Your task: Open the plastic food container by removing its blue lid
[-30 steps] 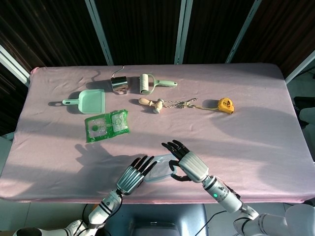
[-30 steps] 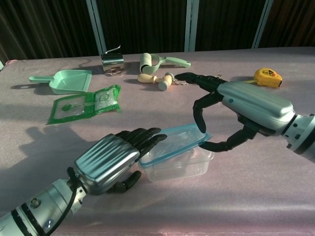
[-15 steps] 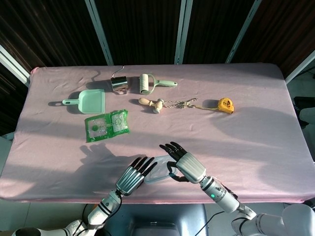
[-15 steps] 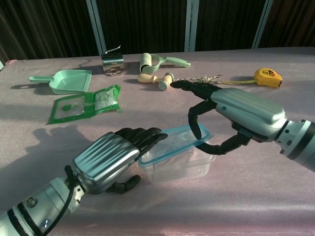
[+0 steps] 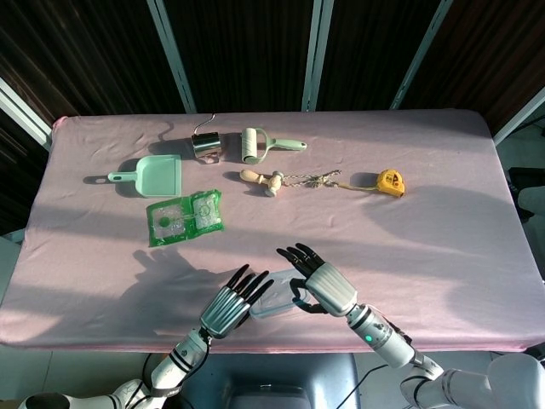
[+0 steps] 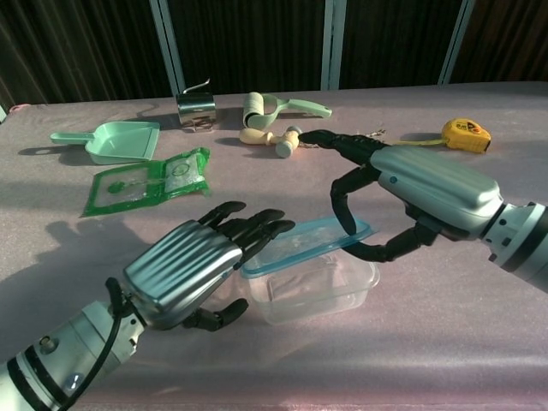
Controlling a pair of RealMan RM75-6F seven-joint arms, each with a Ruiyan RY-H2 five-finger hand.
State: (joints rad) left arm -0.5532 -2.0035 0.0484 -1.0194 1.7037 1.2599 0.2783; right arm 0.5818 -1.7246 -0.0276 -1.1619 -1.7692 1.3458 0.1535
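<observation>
Your right hand (image 6: 402,193): pinching the right end of the blue lid (image 6: 304,247) between thumb below and a curled finger above, remaining fingers spread forward. Your left hand (image 6: 193,270): fingers extended and slightly apart, tips resting on the lid's left edge, thumb beside the container wall, gripping nothing. Plastic food container (image 6: 317,287): near table edge, between both hands. Lid: tilted, right side raised off the rim. Green packet (image 6: 145,184): well apart, beyond your left hand.

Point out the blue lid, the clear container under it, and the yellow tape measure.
blue lid (image 6: 301,248): chest view, on its top surface.
clear container (image 6: 330,293): chest view, on its front wall.
yellow tape measure (image 6: 467,134): chest view, on its case.
</observation>
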